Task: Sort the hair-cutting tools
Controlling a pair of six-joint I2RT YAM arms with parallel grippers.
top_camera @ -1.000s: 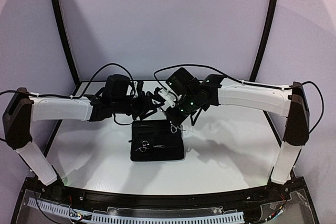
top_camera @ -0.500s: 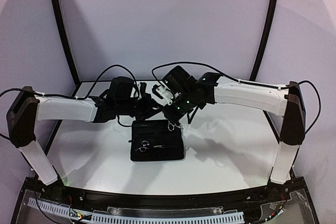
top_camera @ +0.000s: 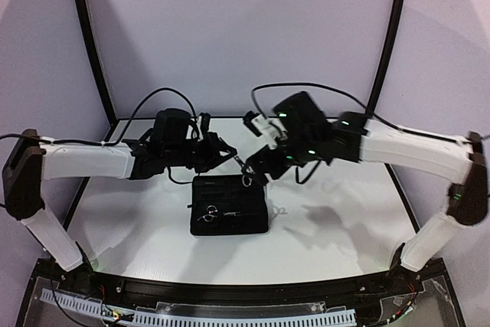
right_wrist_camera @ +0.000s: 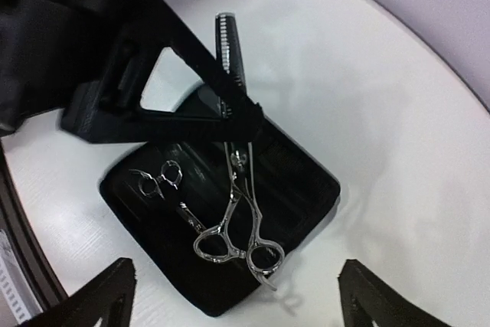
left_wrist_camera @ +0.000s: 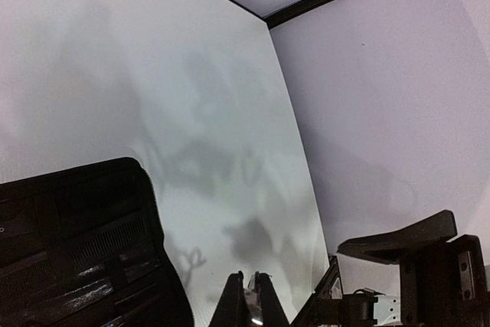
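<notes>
Jaws on my left gripper [right_wrist_camera: 243, 109] are clamped tight on the blades of a pair of silver thinning scissors [right_wrist_camera: 239, 162], while the right gripper [right_wrist_camera: 236, 266] is spread wide, touching the scissors on neither side. I see the thinning scissors held in the air above the open black zip case [right_wrist_camera: 310, 181], with the toothed blade poking out past the left gripper on one side and the finger loops hanging down toward the case on the other. A smaller pair of scissors [right_wrist_camera: 158, 179] lies flat inside the case. From the left wrist view I make out what looks like a comb [left_wrist_camera: 107, 241], its teeth showing, tucked into a case pocket. The case lies on the white table [right_wrist_camera: 398, 112], between both arms.
</notes>
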